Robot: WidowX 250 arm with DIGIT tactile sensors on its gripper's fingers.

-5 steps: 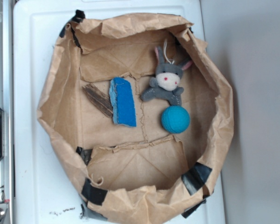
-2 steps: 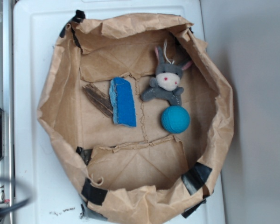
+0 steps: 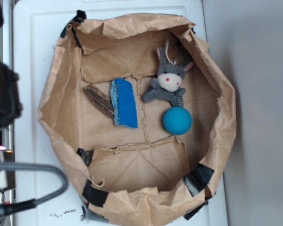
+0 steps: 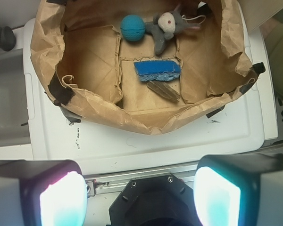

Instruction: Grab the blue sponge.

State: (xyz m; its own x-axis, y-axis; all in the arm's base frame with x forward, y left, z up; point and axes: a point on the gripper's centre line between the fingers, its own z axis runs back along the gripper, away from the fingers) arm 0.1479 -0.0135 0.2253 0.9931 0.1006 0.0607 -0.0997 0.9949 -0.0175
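Observation:
The blue sponge (image 3: 125, 102) lies flat in the middle of the opened brown paper bag (image 3: 56, 108), its long side running left to right in the wrist view. In the wrist view the blue sponge (image 4: 157, 70) is far ahead of my gripper (image 4: 140, 197), past the bag's near wall (image 4: 132, 120). The two fingers (image 4: 63, 200) stand wide apart at the bottom corners with nothing between them, above the metal rail and a black mount. Only a blurred black part of the arm (image 3: 2, 94) shows at the left edge of the exterior view, outside the bag.
A brown striped wood-like piece (image 3: 99, 100) touches the sponge's left side. A grey plush donkey (image 3: 169, 84) and a teal ball (image 3: 177, 120) lie to its right. The bag rests on a white plastic surface (image 3: 33, 47). A grey cable (image 3: 37, 169) loops at lower left.
The arm has come into the exterior view along the left edge, with its cable showing lower left. The sponge and the other things in the bag have not moved.

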